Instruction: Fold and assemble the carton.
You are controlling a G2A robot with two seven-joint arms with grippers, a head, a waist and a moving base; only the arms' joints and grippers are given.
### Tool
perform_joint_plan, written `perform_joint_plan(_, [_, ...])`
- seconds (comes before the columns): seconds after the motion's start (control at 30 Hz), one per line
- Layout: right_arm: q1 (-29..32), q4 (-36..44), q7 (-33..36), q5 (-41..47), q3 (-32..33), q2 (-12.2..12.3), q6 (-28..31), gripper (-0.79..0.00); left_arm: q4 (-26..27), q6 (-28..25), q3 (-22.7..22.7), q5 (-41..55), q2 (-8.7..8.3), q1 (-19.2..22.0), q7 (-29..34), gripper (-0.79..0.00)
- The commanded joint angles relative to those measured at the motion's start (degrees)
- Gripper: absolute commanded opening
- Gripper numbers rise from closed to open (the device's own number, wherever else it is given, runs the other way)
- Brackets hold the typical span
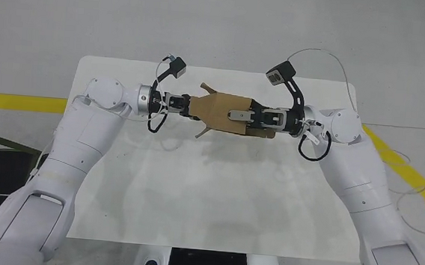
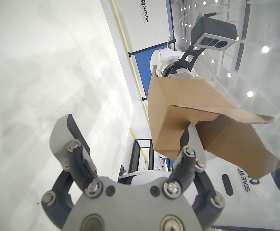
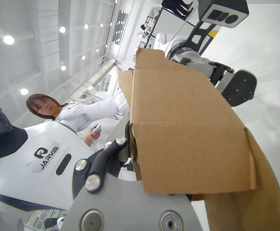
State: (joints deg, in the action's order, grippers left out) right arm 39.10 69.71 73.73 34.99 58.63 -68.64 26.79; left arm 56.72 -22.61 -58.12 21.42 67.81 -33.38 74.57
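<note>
— two grippers and one brown cardboard carton [image 1: 225, 112] [image 2: 175, 105] [image 3: 186, 131]: where is it?
— you have it over the far half of the white table [image 1: 192, 206], between the two arms, its long side running from one arm to the other. it is held up clear of the tabletop.
— is my right gripper holding it?
— yes. your right gripper [image 1: 236, 115] is clamped on the carton. in the top view one finger lies flat along the top panel. in its own wrist view, another finger [image 3: 131, 140] presses the panel's edge, and the board covers what lies beyond it.
— and the left?
— your left gripper [image 1: 188, 105] [image 2: 129, 124] is spread wide and grips nothing. one finger [image 2: 188, 135] is tucked under the loose flap [image 2: 240, 116] and touches the cardboard. the other [image 2: 70, 131] stands well apart from the box, with nothing against it.
— what shape is the carton in?
— you see it only partly opened. the panels are creased along their folds, and at the left arm's end the flaps splay outward, unfolded. from the right wrist view, one dark pad [image 3: 240, 87] of your left gripper sits just beside the carton's far corner.
</note>
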Motion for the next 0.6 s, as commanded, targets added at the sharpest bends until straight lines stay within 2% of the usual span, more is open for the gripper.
perform_joint_plan(0.0, [0.07, 0.08, -0.04, -0.05, 0.01, -0.02, -0.02, -0.785, -0.27, -0.05, 0.05, 0.17, 0.03, 0.08, -0.02, 0.0])
perform_joint_plan(0.57, [0.36, -1.03, -3.14, 0.52, 1.34, -0.17, -0.56, -0.785, -1.24, -0.67, 0.46, 0.91, 0.09, 0.16, 0.49, 0.0])
